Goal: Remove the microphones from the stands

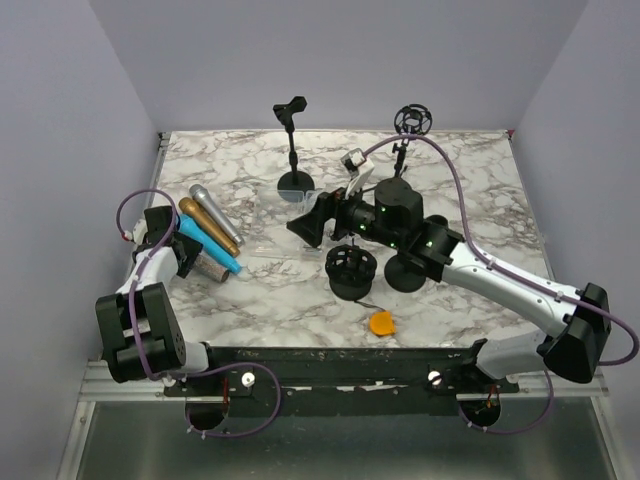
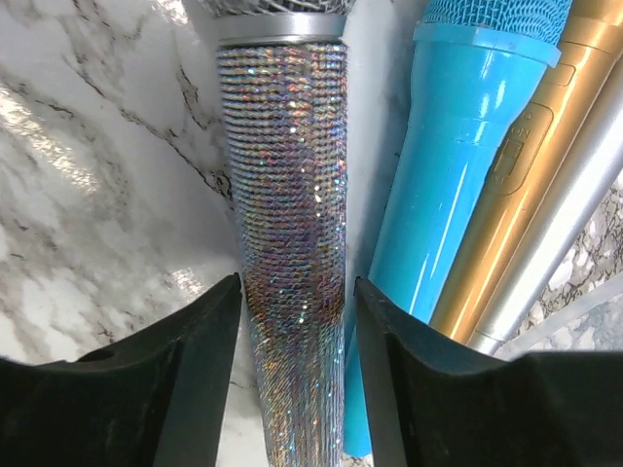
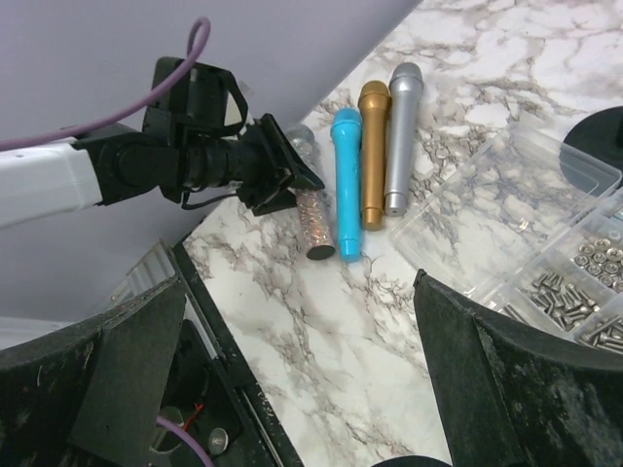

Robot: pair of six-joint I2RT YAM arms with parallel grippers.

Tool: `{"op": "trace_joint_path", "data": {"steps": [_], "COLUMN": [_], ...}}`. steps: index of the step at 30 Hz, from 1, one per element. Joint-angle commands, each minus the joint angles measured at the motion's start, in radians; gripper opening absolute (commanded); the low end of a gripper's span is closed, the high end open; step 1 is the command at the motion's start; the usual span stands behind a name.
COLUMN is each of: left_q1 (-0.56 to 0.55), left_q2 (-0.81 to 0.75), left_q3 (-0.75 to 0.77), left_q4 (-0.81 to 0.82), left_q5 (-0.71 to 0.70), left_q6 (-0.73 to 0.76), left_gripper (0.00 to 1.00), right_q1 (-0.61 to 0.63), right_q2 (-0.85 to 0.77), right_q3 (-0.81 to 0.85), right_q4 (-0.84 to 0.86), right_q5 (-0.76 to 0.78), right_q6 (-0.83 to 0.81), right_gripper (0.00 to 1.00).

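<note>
A glitter-covered microphone point(image 2: 287, 243) lies flat on the marble table at the left, beside a blue microphone point(image 2: 458, 165), a gold one point(image 2: 540, 165) and a silver one point(image 3: 400, 136). My left gripper point(image 2: 297, 321) straddles the glitter microphone's handle, open, with a narrow gap on each side of it. The top view shows that gripper point(image 1: 185, 255) low over the row of microphones. Near the table's middle my right gripper point(image 3: 300, 282) is wide open and holds nothing. A black cup-shaped stand point(image 1: 352, 270) sits just in front of it with no microphone in it.
Two thin stands rise at the back: a clip stand point(image 1: 291, 110) and a ring-mount stand point(image 1: 410, 120). A clear plastic box of screws point(image 3: 545, 253) lies right of the microphones. A round black base point(image 1: 405, 272) and an orange piece point(image 1: 381, 323) sit nearer the front.
</note>
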Motion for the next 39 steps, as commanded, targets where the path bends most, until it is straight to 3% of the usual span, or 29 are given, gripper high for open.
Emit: {"op": "trace_joint_path", "data": {"steps": [1,8,17,28,33,39], "left_q1": [0.016,0.017,0.017,-0.036,-0.172,-0.267], "left_q2": [0.044,0.009,-0.159,-0.347,-0.353,-0.253], "left_q3": [0.012,-0.005,-0.025,0.036,0.222,0.454], "left_q4": [0.044,0.039,-0.008,0.033,0.051,0.121], "left_q5": [0.061,0.057,0.060,0.146,0.179,0.367], "left_q6": [-0.021,-0.029,0.012,0.099,0.183,0.296], "left_gripper": [0.52,0.76,0.96,0.98,0.98,0.99], "right_q1": [-0.003,-0.008,-0.085,-0.274,-0.305,-0.328], "right_q2": [-0.054,-0.091,0.032,0.316,0.460,0.609], "right_q3": [-0.015,-0.018,0.104,0.311,0.441,0.560], "right_q4": [0.036,0.026,-0.014,0.085,0.082,0.145], "right_q5": [0.051,0.135,0.099,-0.160,-0.153,-0.107], "right_q6": [-0.033,-0.058,0.047,0.337,0.385,0.490], "right_gripper": [1.00,1.00,1.00,1.00,1.00,1.00]}}
